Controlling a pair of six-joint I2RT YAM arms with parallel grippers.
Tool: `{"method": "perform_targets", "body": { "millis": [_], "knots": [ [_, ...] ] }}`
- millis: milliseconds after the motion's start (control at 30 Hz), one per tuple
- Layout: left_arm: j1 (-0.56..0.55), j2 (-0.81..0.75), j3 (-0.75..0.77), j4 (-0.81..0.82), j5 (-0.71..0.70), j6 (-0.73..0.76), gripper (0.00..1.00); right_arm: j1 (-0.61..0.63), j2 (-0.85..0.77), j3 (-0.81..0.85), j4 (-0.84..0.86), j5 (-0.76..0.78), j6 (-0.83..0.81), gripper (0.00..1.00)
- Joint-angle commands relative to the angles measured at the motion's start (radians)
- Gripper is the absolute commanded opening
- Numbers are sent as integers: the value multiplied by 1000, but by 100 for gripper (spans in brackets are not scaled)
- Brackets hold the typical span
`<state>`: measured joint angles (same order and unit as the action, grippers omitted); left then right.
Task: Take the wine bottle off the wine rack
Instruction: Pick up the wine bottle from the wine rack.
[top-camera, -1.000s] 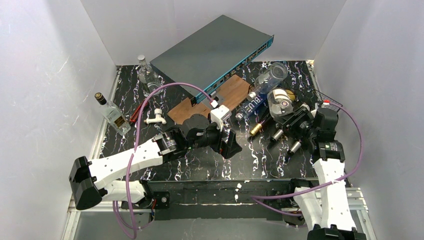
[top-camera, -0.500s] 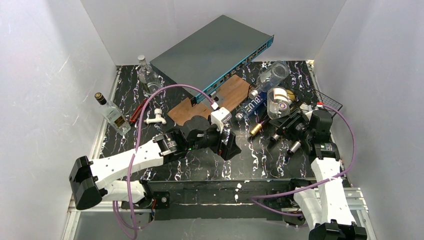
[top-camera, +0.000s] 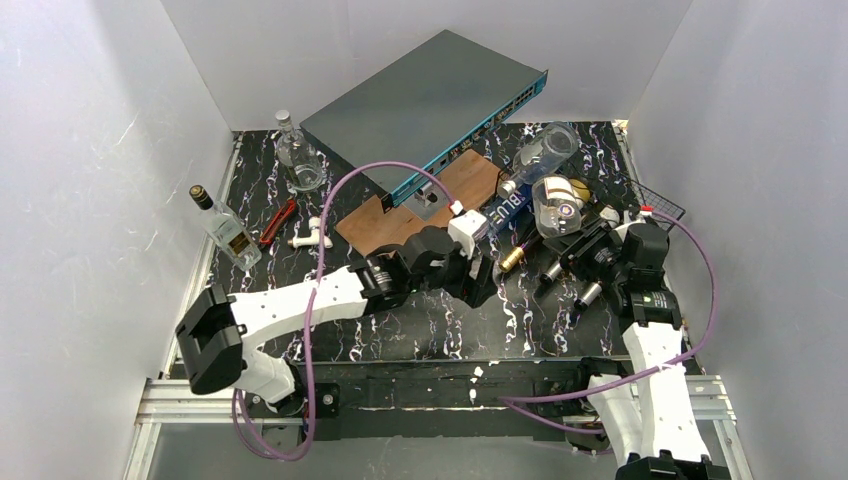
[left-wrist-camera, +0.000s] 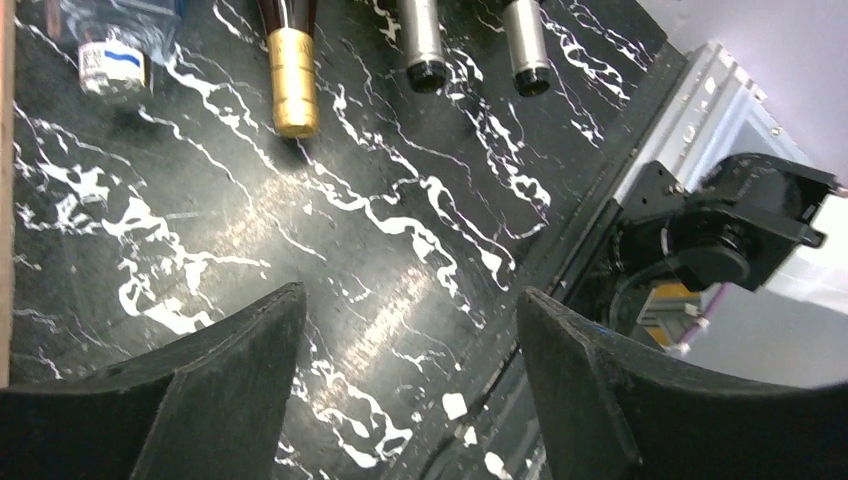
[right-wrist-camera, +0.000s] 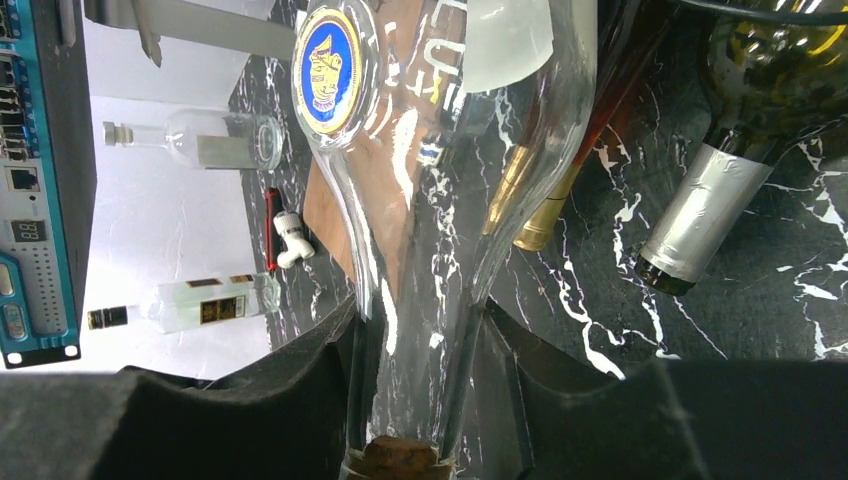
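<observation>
My right gripper (top-camera: 590, 245) is shut on the neck of a clear wine bottle (top-camera: 555, 205) with a blue and gold medallion. It is tilted up over the black wire wine rack (top-camera: 662, 203) at the right. In the right wrist view both fingers of the right gripper (right-wrist-camera: 415, 340) clamp the glass neck of this wine bottle (right-wrist-camera: 400, 150) just above its cork. Other bottles lie in the rack, one with a gold-foil neck (top-camera: 512, 258) and two with silver necks (top-camera: 552, 272). My left gripper (top-camera: 480, 285) hovers open over the table left of those necks, with nothing between the jaws of the left gripper (left-wrist-camera: 410, 310).
A grey network switch (top-camera: 420, 100) leans on a brown wooden board (top-camera: 400, 215) at the back. A blue-labelled clear bottle (top-camera: 520, 185) lies beside the rack. At the left stand a round clear bottle (top-camera: 297, 155) and a square bottle (top-camera: 228, 232), with a red tool (top-camera: 277, 222) and a white fitting (top-camera: 312, 235).
My left arm has swung right toward the bottle necks and its jaws have narrowed somewhat. The right gripper has stayed almost in place with the clear bottle still in it.
</observation>
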<state>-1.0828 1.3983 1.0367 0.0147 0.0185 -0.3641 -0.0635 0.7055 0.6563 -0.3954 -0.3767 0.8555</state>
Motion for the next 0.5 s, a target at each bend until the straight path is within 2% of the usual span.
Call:
{"method": "perform_targets", "body": {
  "millis": [0, 33, 167, 467],
  "knots": [
    [-12, 50, 88, 32, -110, -46, 68, -1, -48, 14, 152, 3, -38, 1],
    [-13, 68, 103, 32, -125, -60, 60, -1, -51, 0, 152, 5, -36, 1],
    [-13, 133, 158, 31, -176, -69, 45, -1, -62, -23, 158, 2, -26, 1],
    [-12, 262, 260, 37, -217, -5, 42, -2, -74, -28, 124, 61, -69, 1]
  ]
}}
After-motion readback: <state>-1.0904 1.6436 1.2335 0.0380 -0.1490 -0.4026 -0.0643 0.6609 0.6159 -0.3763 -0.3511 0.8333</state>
